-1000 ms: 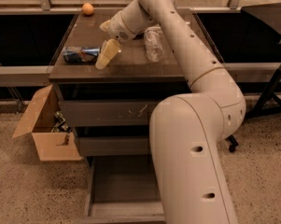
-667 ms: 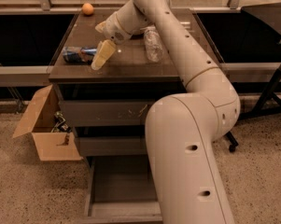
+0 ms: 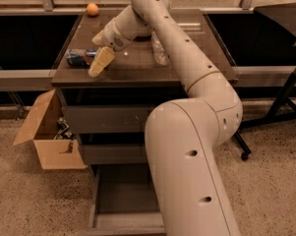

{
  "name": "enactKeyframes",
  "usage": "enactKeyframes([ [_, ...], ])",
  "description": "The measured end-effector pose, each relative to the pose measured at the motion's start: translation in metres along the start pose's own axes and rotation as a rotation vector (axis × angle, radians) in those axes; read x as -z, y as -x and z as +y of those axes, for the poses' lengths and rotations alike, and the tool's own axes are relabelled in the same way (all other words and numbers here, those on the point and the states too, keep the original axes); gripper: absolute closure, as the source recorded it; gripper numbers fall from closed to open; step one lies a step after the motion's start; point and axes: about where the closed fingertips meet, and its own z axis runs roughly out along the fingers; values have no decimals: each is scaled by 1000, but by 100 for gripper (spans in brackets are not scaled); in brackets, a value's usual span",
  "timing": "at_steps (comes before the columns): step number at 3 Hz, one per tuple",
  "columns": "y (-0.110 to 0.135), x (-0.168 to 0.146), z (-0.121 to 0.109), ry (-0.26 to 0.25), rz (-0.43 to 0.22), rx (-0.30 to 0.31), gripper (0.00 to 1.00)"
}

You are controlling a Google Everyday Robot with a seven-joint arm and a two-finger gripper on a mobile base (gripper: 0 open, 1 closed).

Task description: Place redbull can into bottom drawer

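Observation:
The redbull can [image 3: 77,57], blue and silver, lies on its side at the left of the cabinet top [image 3: 187,63]. My gripper [image 3: 99,49] hovers just right of the can, open, with one cream finger [image 3: 101,62] reaching toward the front edge and the other behind it. It holds nothing. The bottom drawer [image 3: 104,219] is pulled out at floor level, its interior partly hidden by my arm.
A clear plastic bottle [image 3: 160,50] lies on the cabinet top, right of the gripper. An orange ball [image 3: 92,9] sits at the back left corner. An open cardboard box [image 3: 46,134] stands on the floor to the cabinet's left. A dark stand [image 3: 285,102] is at right.
My gripper has moved left across the cabinet top, closer to the redbull can. The can and the bottle have not moved.

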Motion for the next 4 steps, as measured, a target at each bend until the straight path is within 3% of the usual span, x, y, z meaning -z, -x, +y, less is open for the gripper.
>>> enactKeyframes([
  [1, 0, -2, 0, 4, 1, -2, 39],
  [2, 4, -3, 4, 16, -25, -1, 70],
  [3, 5, -5, 9, 40, -67, -11, 94],
  [4, 14, 13, 11, 27, -119, 12, 100],
])
